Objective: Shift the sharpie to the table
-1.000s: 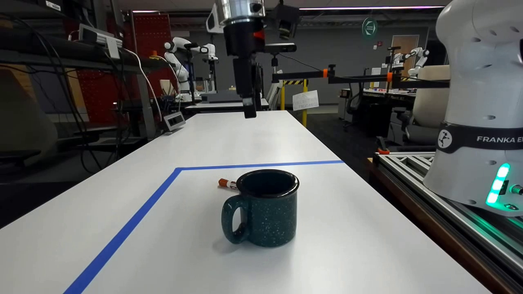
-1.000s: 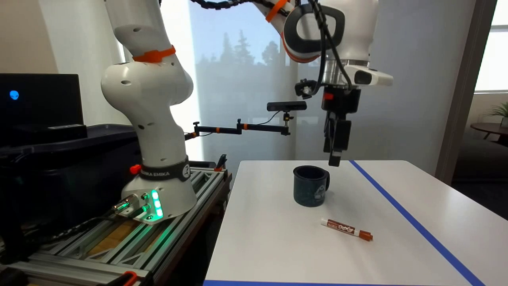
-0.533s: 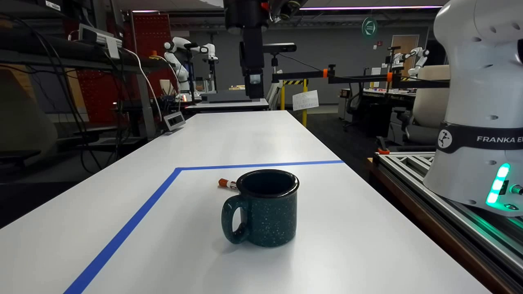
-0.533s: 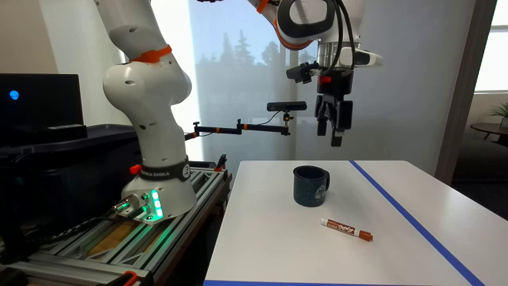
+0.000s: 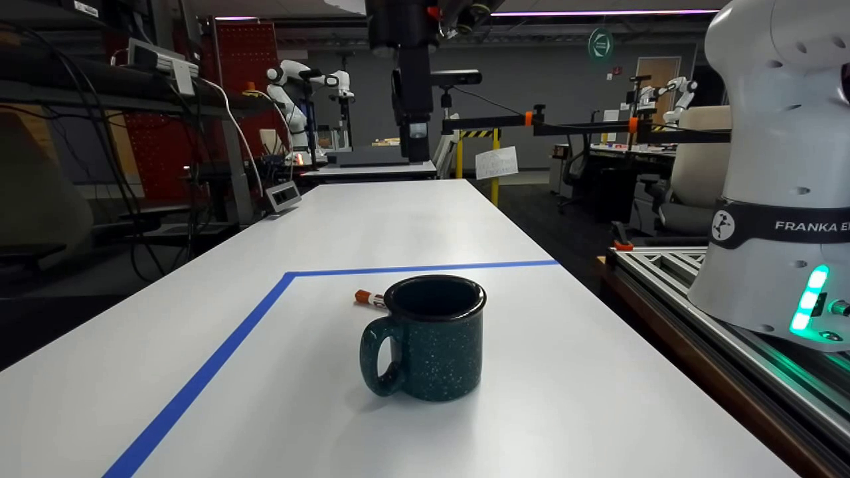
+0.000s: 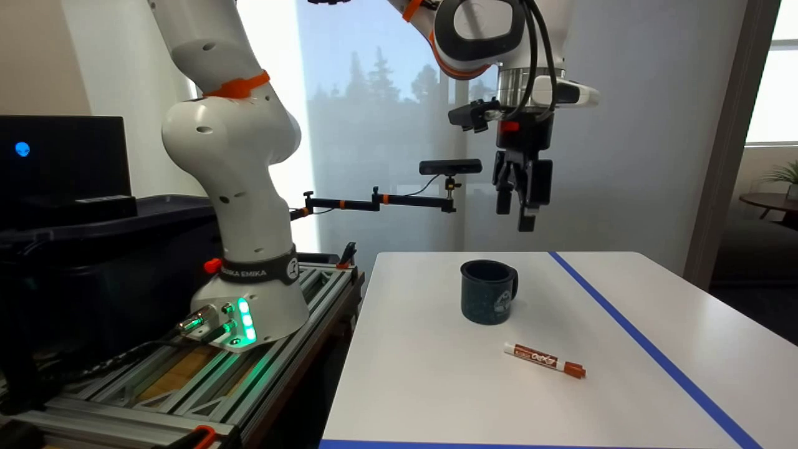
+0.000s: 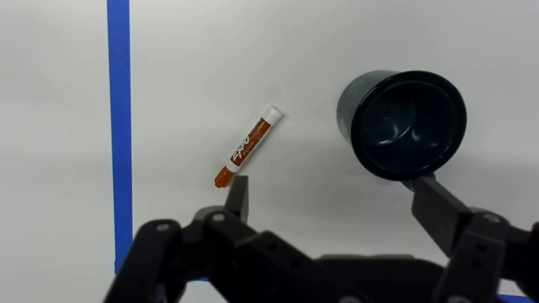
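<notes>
The sharpie is a marker with a brown-red barrel and cap and a white end. It lies flat on the white table (image 6: pixel 411 386), inside the blue tape lines. It shows in both exterior views (image 6: pixel 544 360) (image 5: pixel 370 299), partly hidden behind the dark teal mug (image 5: pixel 441 358) in an exterior view. In the wrist view the sharpie (image 7: pixel 249 145) lies left of the mug (image 7: pixel 353 105), apart from it. My gripper (image 6: pixel 515 218) points down, high above the table. In the wrist view its fingers (image 7: pixel 332 185) are wide apart with nothing between them.
The mug (image 6: pixel 483 302) stands upright on the table with its dark inside showing. Blue tape (image 7: pixel 120 126) runs along the table. The robot base stands on a metal-framed bench (image 6: pixel 293 374) beside the table. A camera on a black arm (image 6: pixel 450 166) is behind the table.
My gripper has risen and turned about its own axis since a second ago; over the last half second it has hardly moved. The sharpie and the mug have stayed in place.
</notes>
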`<state>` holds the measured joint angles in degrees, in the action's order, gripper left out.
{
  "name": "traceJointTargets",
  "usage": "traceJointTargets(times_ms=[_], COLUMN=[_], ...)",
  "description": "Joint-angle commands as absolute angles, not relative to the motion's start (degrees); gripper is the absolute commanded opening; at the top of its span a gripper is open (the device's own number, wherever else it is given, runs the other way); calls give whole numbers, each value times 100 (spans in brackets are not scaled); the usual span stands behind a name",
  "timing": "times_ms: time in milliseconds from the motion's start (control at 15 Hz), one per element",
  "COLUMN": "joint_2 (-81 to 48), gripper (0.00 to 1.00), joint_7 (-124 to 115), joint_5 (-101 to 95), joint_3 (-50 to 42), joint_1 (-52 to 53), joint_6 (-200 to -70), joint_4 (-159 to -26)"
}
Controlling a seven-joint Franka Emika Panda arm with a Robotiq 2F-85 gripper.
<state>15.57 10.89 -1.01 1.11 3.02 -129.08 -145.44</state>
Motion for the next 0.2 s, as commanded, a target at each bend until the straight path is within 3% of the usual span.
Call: traceJointTargets(times_ms=[0,133], joint_2=[1557,1557], gripper=[100,100], joint_7=[1085,1089], joint_5=[-106,-106], joint_3=[97,96], joint_1=[317,317], joint_6=[-12898,-12898], joint_4=[-14538,-14538])
